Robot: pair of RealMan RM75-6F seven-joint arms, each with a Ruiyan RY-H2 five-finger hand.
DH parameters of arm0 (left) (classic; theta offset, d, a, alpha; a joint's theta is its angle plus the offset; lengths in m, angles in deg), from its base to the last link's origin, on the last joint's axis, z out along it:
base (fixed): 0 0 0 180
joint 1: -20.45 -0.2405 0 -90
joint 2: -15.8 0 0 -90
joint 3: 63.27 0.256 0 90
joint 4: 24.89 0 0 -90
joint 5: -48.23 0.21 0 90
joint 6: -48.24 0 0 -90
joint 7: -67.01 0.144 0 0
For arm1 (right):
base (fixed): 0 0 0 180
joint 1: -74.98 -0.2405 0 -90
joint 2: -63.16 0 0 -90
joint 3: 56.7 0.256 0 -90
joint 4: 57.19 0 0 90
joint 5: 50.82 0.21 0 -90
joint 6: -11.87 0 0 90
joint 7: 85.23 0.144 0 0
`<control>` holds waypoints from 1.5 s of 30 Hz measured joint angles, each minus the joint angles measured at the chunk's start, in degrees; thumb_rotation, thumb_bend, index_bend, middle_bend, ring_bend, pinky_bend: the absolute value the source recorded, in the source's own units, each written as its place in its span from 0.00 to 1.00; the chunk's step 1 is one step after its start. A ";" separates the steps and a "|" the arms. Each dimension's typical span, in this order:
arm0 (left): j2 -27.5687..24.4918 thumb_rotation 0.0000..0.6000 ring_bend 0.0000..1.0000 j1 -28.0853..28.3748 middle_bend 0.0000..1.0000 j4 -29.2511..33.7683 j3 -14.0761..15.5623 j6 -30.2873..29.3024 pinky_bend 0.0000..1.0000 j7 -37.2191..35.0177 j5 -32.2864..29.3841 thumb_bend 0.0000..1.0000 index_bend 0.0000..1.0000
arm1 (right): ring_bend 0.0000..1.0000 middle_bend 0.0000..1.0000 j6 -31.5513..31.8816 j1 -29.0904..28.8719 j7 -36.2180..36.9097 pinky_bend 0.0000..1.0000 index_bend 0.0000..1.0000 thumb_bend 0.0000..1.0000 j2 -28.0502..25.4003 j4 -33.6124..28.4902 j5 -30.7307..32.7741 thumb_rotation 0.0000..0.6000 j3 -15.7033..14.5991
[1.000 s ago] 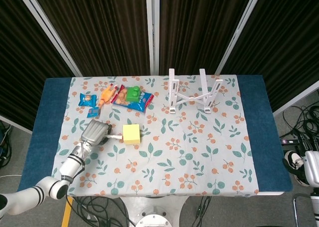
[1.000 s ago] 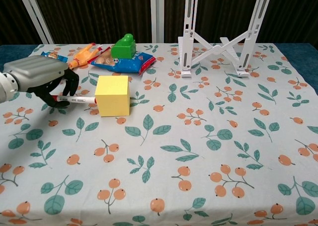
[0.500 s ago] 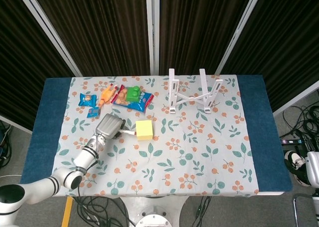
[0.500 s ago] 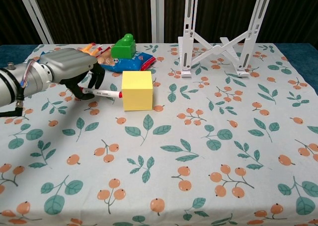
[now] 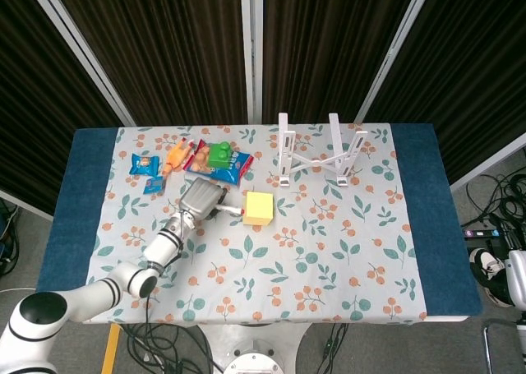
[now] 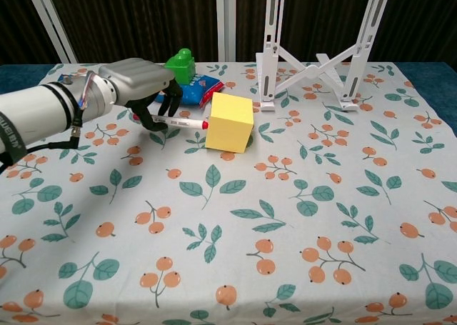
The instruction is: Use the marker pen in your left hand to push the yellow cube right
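Your left hand (image 6: pixel 136 89) is clamped on the white, red-capped marker pen (image 6: pixel 182 123), knuckles up, tip touching the yellow foam cube's (image 6: pixel 230 122) 9 o'clock face near table centre. The cube looks skewed; an off-centre push could spin it off the tip. Your right hand isn't visible.

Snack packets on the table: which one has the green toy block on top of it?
The large blue and red snack packet behind the left hand carries the green toy block. The two small blue packets lie further left, bare.
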 measured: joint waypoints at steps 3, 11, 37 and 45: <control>0.39 1.00 0.73 0.69 0.71 -0.36 -0.21 0.53 0.88 0.44 -0.85 0.59 0.68 | 0.04 0.16 -0.13 -0.07 0.08 0.12 0.00 0.18 -0.03 -0.02 0.05 1.00 0.06; -2.35 1.00 0.73 -0.80 0.70 1.32 0.57 -1.00 0.88 2.26 -2.51 0.59 0.67 | 0.04 0.16 -0.39 -0.50 0.34 0.12 0.00 0.18 0.16 0.27 -0.57 1.00 0.10; 4.99 1.00 0.73 7.25 0.70 -2.37 -2.29 2.85 0.88 5.31 -8.54 0.59 0.67 | 0.04 0.16 0.12 0.28 0.24 0.12 0.00 0.18 -0.57 0.01 0.04 1.00 0.04; 7.32 1.00 0.73 9.91 0.70 -1.67 -3.03 3.42 0.88 6.85 -10.05 0.59 0.67 | 0.04 0.16 0.08 0.56 0.75 0.12 0.00 0.18 -0.61 0.34 0.21 1.00 -0.08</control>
